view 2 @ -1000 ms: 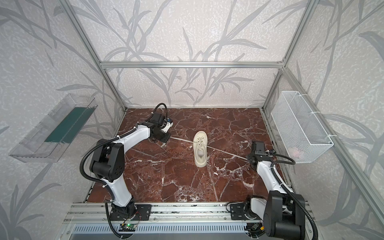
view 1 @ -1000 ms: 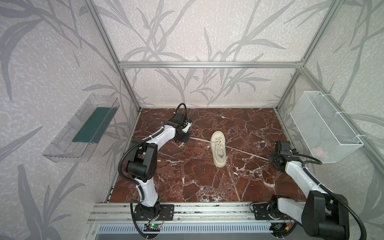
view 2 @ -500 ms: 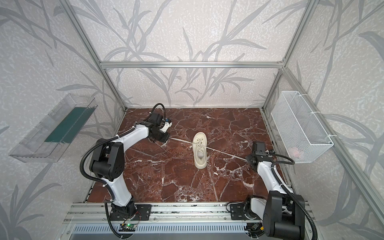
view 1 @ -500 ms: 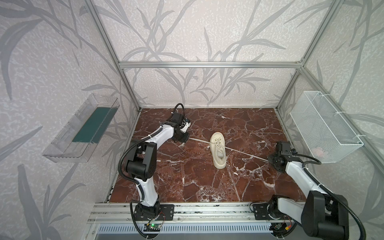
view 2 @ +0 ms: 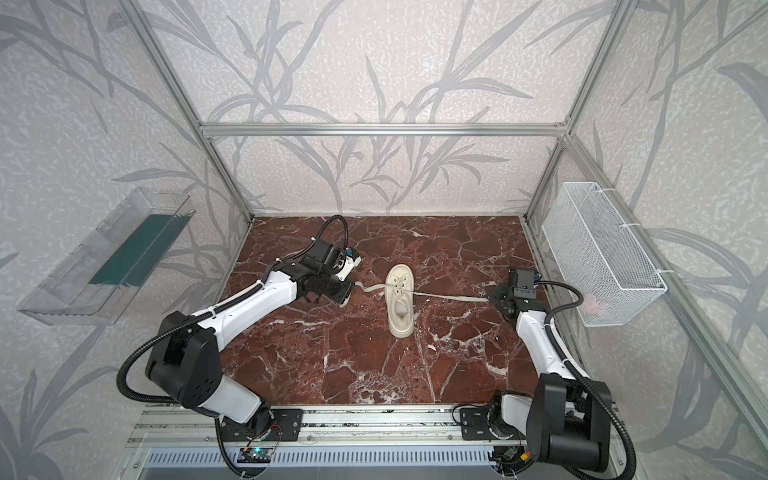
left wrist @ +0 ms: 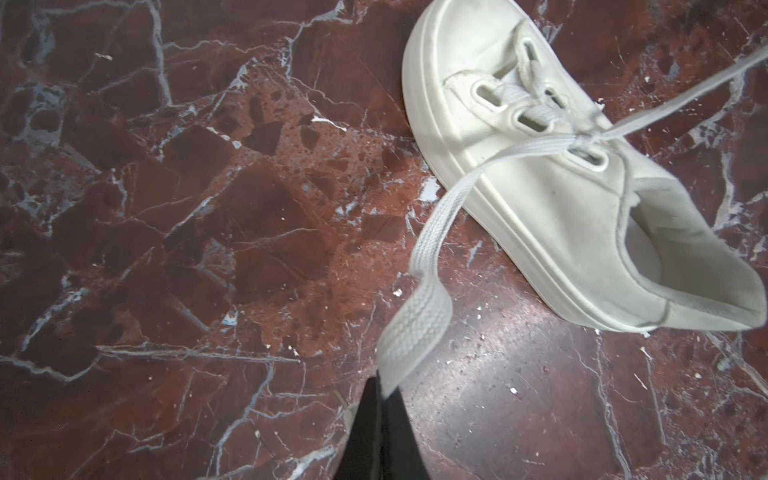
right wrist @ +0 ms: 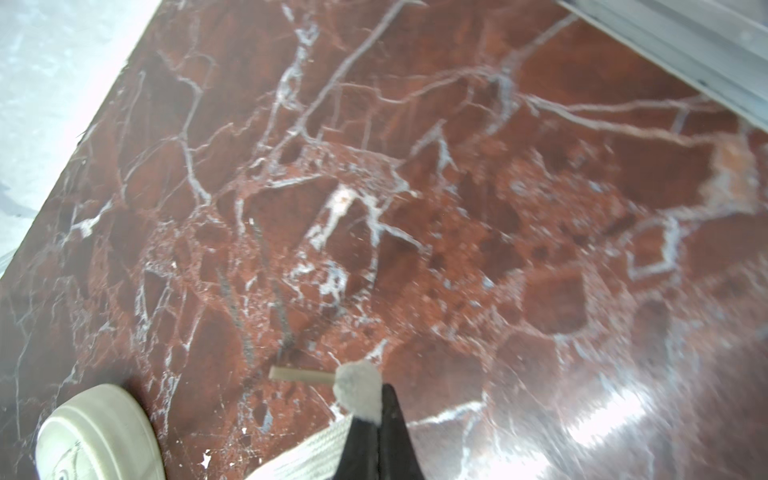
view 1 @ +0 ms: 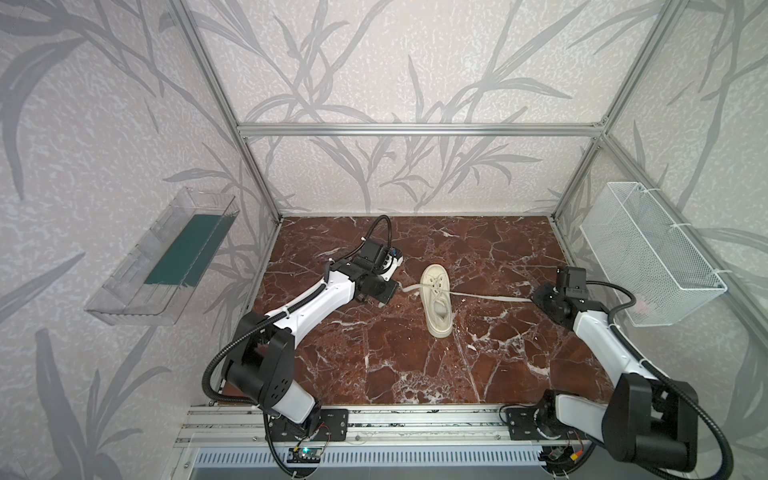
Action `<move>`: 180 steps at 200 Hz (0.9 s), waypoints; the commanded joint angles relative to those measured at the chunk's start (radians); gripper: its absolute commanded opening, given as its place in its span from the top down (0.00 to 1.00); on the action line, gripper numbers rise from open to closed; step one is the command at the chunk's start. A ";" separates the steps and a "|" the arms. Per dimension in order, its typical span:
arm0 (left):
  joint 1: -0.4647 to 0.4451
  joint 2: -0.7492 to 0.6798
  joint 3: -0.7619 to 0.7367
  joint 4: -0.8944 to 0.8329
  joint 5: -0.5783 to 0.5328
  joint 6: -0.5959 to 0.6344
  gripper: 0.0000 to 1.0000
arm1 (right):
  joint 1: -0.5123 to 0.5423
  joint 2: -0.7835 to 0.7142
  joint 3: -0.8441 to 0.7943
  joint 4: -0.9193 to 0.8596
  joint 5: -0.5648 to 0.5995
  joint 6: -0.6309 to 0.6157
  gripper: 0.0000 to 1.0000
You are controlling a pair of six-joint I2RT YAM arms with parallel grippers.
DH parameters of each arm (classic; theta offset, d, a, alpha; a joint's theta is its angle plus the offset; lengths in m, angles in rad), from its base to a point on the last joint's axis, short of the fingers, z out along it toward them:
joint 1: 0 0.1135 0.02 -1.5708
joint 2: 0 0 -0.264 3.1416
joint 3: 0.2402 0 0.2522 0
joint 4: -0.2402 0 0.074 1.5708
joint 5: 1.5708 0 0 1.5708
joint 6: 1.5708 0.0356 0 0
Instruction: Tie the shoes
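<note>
Beside the shoe, left gripper and right gripper, each tight on its lace.

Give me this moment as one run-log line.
left gripper: jaws shut on left lace; right gripper: jaws shut on right lace; sneaker: upright, no bow tied

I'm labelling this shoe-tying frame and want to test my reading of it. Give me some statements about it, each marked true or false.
1. The left gripper is shut on a flat cream lace. True.
2. The right gripper is open and empty. False: the right gripper is shut on the other lace.
3. The cream thick-soled sneaker stands sole-down on the red-brown marble table. True.
4. The sneaker sits in a basket. False: the white wire basket hangs on the wall, apart from it.
5. The laces are tied in a bow. False: they cross over the sneaker and run out to either side, with no bow.
</note>
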 commanded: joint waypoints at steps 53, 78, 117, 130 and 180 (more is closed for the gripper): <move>-0.091 -0.178 -0.203 -0.089 -0.121 -0.194 1.00 | 0.022 0.103 0.109 0.018 -0.005 -0.076 1.00; -0.094 -0.215 -0.256 -0.099 -0.157 -0.223 1.00 | 0.022 0.115 0.119 -0.014 0.078 -0.076 1.00; -0.094 -0.202 -0.311 -0.022 -0.121 -0.255 1.00 | 0.023 0.121 0.113 -0.017 0.112 -0.075 1.00; -0.096 -0.187 -0.314 0.010 -0.107 -0.262 1.00 | 0.022 0.134 0.118 -0.010 0.068 -0.081 1.00; -0.096 -0.220 -0.331 0.083 -0.147 -0.246 0.60 | 0.093 0.154 0.183 0.004 -0.052 -0.162 1.00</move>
